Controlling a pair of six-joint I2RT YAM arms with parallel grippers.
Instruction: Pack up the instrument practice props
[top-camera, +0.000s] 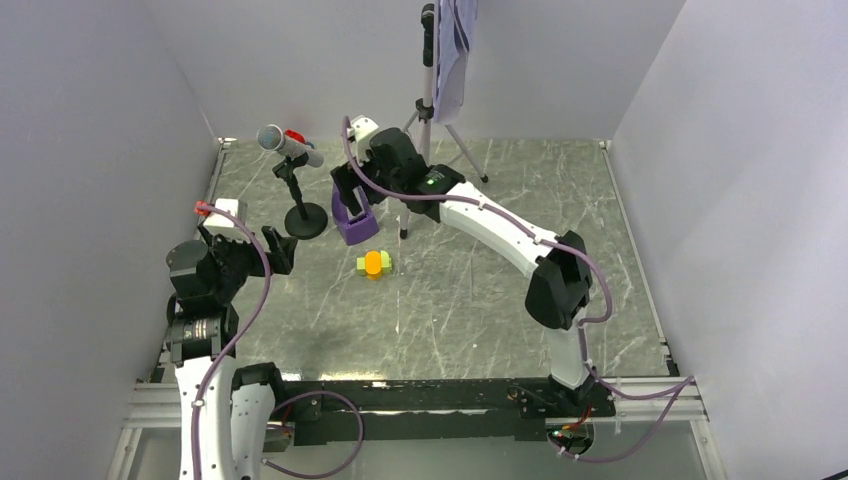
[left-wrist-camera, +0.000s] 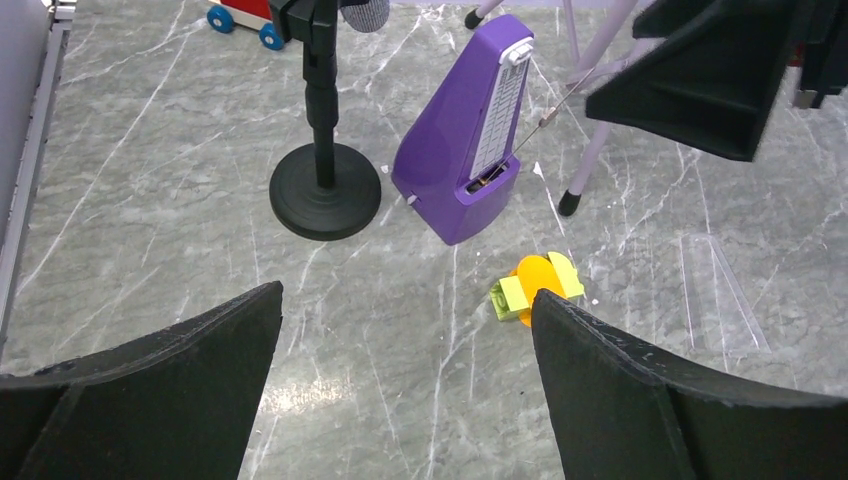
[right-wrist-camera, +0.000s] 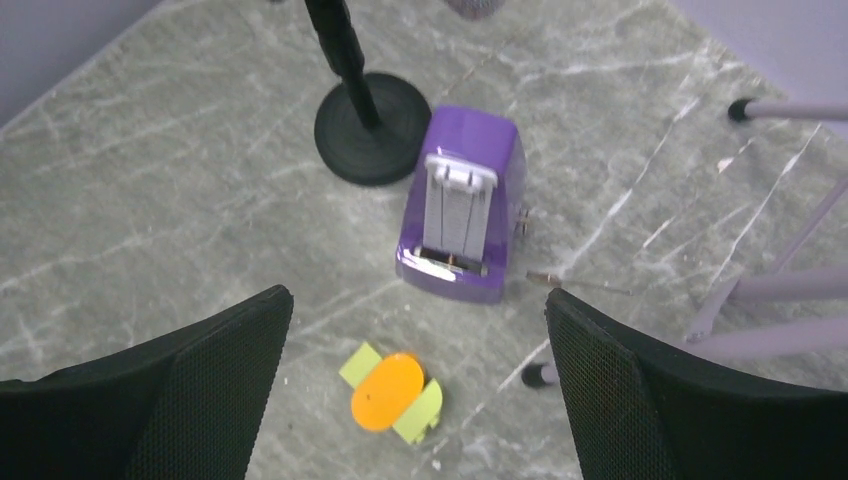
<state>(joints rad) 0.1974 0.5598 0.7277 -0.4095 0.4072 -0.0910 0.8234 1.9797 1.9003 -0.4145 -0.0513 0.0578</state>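
The grey music stand rises at the back on tripod legs, with a plain lavender panel on it. The purple metronome stands beside the microphone's black round base; the silver microphone sits on top. The orange-and-yellow-green block lies in front of the metronome. My right gripper hangs open above the metronome and block, holding nothing. My left gripper is open and empty at the left, facing the base, metronome and block.
A red-and-white toy with blue wheels lies behind the microphone stand. A flat clear plastic piece rests on the marble floor right of the block. Grey walls close in the left, back and right sides.
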